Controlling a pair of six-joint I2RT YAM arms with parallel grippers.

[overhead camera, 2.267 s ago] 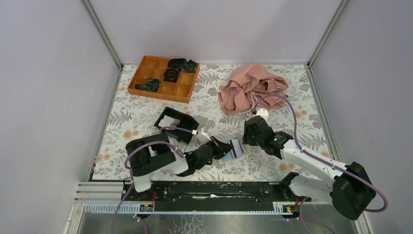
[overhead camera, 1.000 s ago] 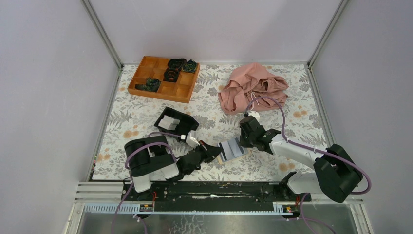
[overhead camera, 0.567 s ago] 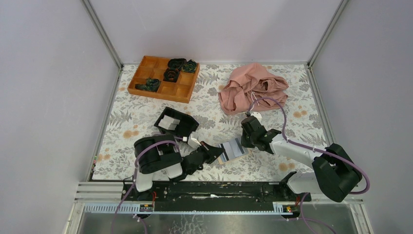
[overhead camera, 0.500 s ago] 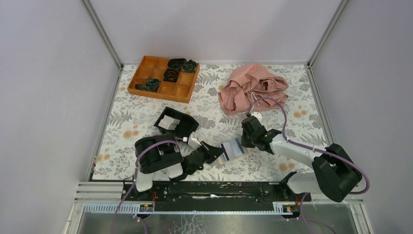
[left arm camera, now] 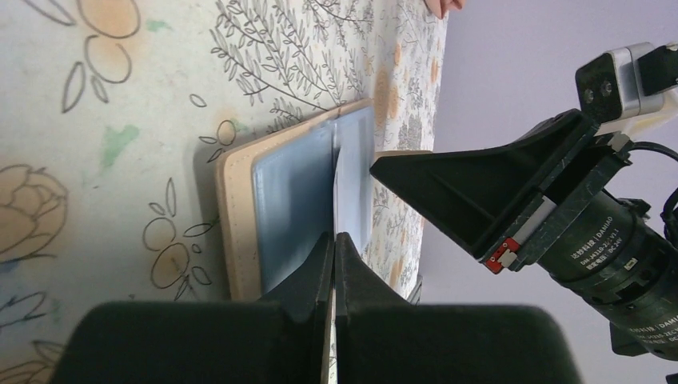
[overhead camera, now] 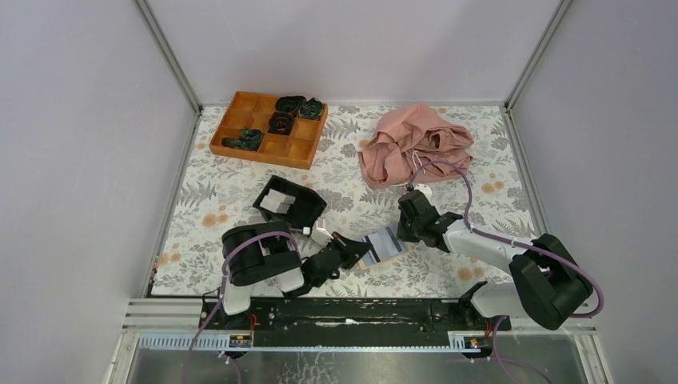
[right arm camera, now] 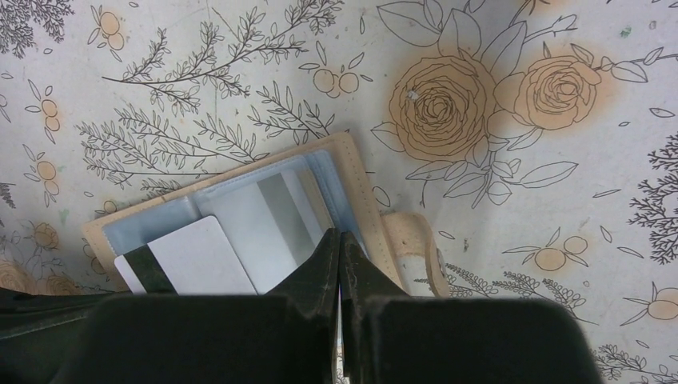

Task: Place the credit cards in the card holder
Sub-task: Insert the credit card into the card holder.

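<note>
The card holder [overhead camera: 382, 244] lies open on the floral mat, tan with a grey-blue inner face [right arm camera: 264, 200]. My left gripper [overhead camera: 357, 242] is shut on a credit card [right arm camera: 196, 256], white with a black stripe, whose front end lies over the holder's left half. In the left wrist view that card [left arm camera: 334, 188] shows edge-on, running from the jaws [left arm camera: 334, 237] onto the holder [left arm camera: 288, 200]. My right gripper [right arm camera: 339, 234] is shut, its tips on the holder's right half near the strap [right arm camera: 412, 240]. Another credit card [overhead camera: 277, 200] lies in the black box [overhead camera: 302, 210].
An orange-brown compartment tray [overhead camera: 232, 132] with dark coiled items stands at the back left. A crumpled pink cloth [overhead camera: 412, 144] lies at the back right. The two grippers face each other closely across the holder.
My left gripper has edged right with the card, further over the holder. The right gripper has stayed on the holder's right side.
</note>
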